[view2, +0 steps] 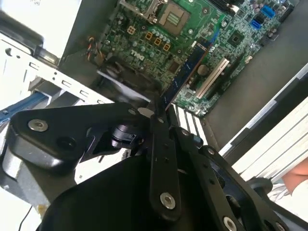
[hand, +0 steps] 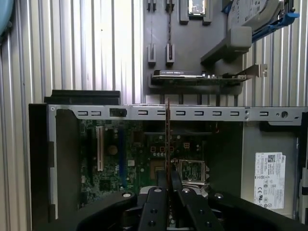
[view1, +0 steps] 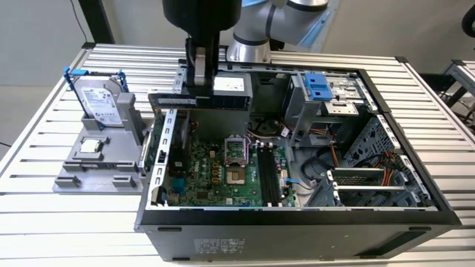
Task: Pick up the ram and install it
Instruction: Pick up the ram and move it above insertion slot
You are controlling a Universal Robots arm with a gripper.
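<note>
Dark-green, thin circuit-board ram stick (view1: 199,101) hangs over the open black computer case (view1: 297,216), clamped mid-length in the jaws of the black gripper (view1: 202,92); likely light, stiff, fragile, best held by its edges.

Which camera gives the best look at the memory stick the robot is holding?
The exterior view: the ram shows its long face side-on there. The second wrist view foreshortens it; the first wrist view sees it edge-on, as a thin line.
</note>
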